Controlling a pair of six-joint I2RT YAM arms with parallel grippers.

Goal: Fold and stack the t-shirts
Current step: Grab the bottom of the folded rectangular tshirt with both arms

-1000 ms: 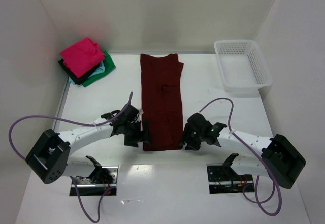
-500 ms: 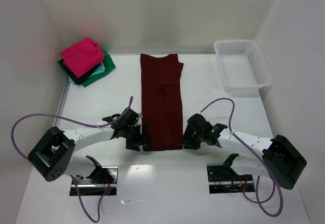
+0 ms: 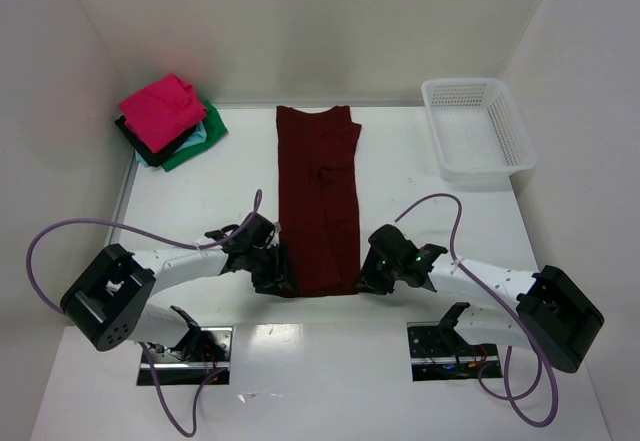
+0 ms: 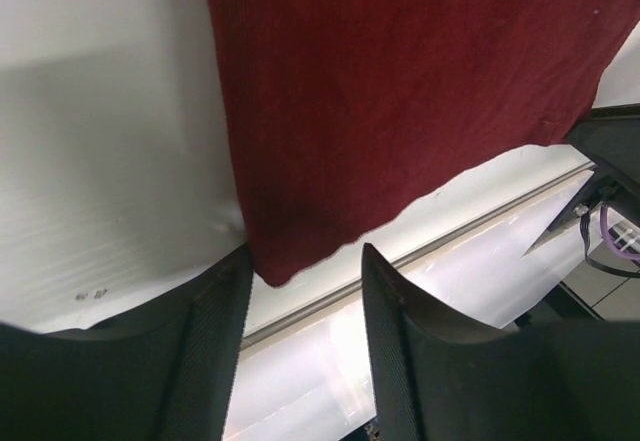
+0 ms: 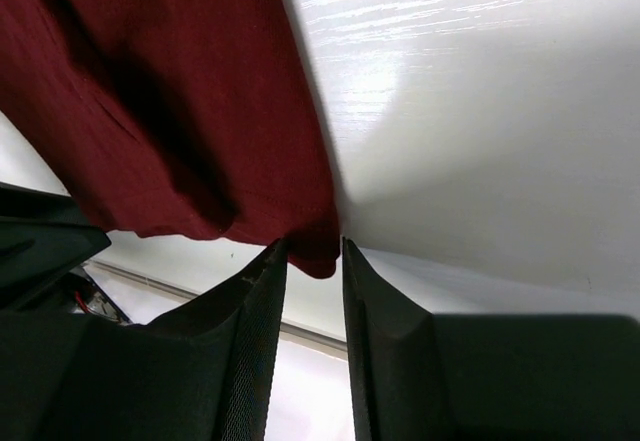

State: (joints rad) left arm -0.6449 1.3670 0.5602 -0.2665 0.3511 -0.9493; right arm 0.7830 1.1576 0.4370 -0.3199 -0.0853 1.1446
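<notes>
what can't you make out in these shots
Top view: the arms' own bodies cover the fingers of the left gripper and right gripper, hiding any grip on the maroon shirt.
Top view: the pink shirt covers the stack; lower shirts show only edges.
Wrist views: frame edges cut off all but the shirt's near corners.

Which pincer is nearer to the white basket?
Right. The right pincer is at the near right corner of the maroon shirt, toward the basket; the left pincer is at its near left corner.
</notes>
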